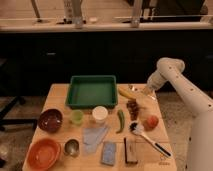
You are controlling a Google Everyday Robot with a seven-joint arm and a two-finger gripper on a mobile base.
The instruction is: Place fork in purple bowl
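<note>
— Wooden counter (pixel 57 97) before dark cabinets (pixel 75 55); where is the fork (pixel 135 88)?
— Near the far right corner, at the closed pincer (pixel 148 91), showing on both sides; any grip is unclear. The purple bowl (pixel 50 120) sits at the left edge, well apart.

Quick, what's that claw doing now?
Gripper: shut, at the far edge of the table, beside the banana; whether it holds anything cannot be told.
</note>
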